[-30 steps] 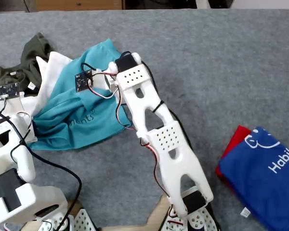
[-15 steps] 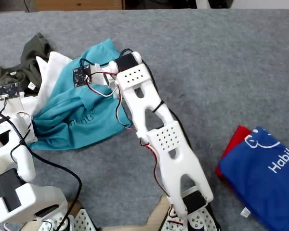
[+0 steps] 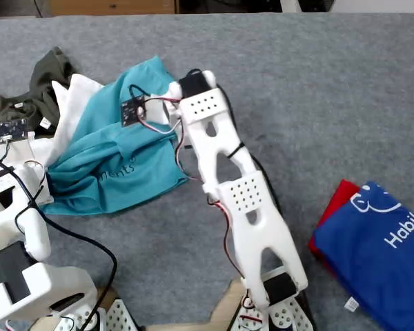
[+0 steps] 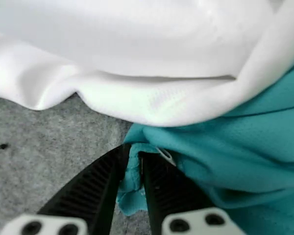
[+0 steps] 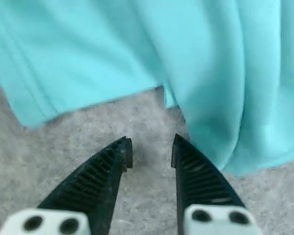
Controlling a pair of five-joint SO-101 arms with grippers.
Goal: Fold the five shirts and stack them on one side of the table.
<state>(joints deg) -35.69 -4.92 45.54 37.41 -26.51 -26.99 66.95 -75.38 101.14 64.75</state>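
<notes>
Our left tool [image 4: 132,169] is clamped on a corner of the teal shirt [image 3: 110,165], right where that corner meets the edge of the white shirt [image 3: 65,114]. We judge this hold to be an anchor, so the cloth can be drawn flat. Our right tool [image 5: 150,147] hangs with jaws apart over the bare surface [image 3: 317,103], just beside the teal shirt's far edge, placed, we think, to nip that side. The teal shirt lies crumpled on the left half, touching the white shirt, with an olive shirt [image 3: 45,79] behind both. A folded blue shirt [image 3: 379,255] rests on a red shirt [image 3: 334,200] at the right edge, well apart. Between the two groups lies open room for spreading, while the left side is crowded with cloth.
</notes>
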